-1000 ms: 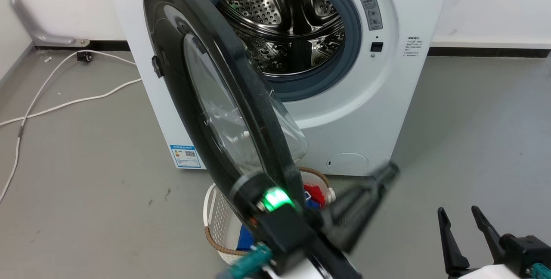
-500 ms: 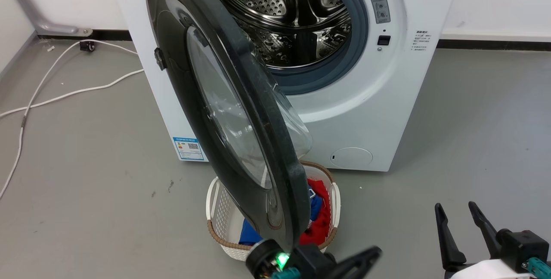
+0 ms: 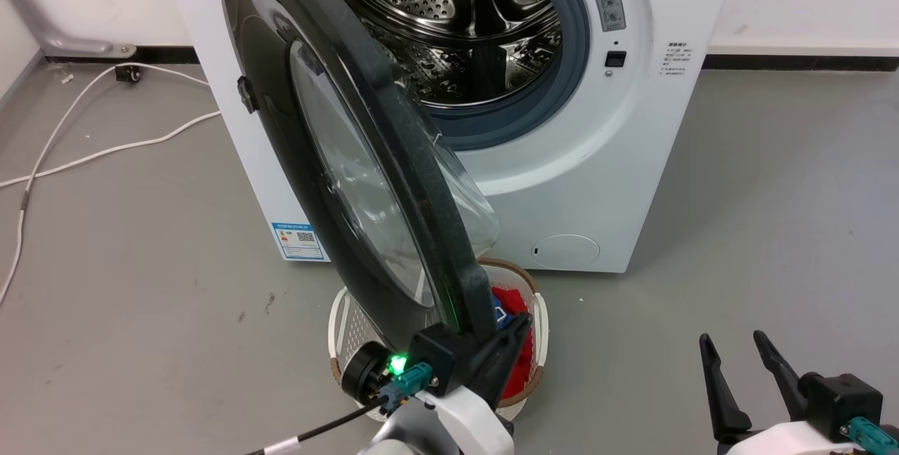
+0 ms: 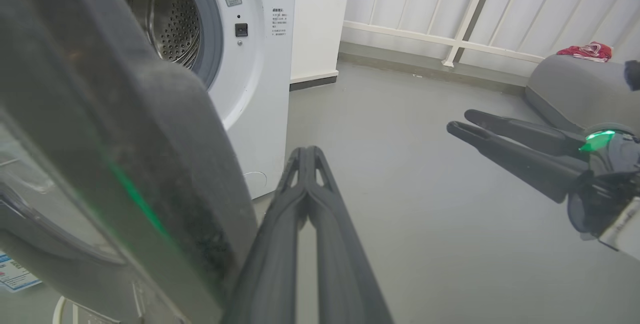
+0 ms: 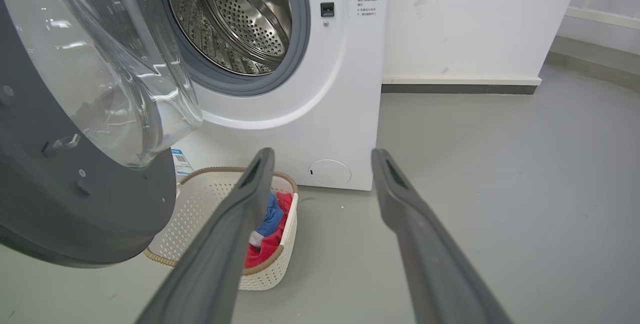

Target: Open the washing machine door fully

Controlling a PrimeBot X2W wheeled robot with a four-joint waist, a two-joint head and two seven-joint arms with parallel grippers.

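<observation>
Washing machine door (image 3: 351,174) stands swung out about square to the front of the washing machine (image 3: 618,160). Hinge is on the left, and the lower rim hangs over a white laundry basket (image 3: 336,328) on the floor. Not fully open; roughly half the swing left, by my reckoning.

Left gripper (image 3: 521,323) sits at the door's free edge, inner side. Its fingers (image 4: 280,244) are pressed together, holding nothing, lying along the rim and seemingly touching it. Right gripper (image 3: 732,340) is well apart at lower right, fingers (image 5: 225,244) spread wide, empty.

Handling: door looks rigid and fairly heavy, turning on its hinge alone. Glossy ring likely slippery; glass bowl best left alone. Best push point is the inner rim at the free edge, farthest from the hinge.
</observation>
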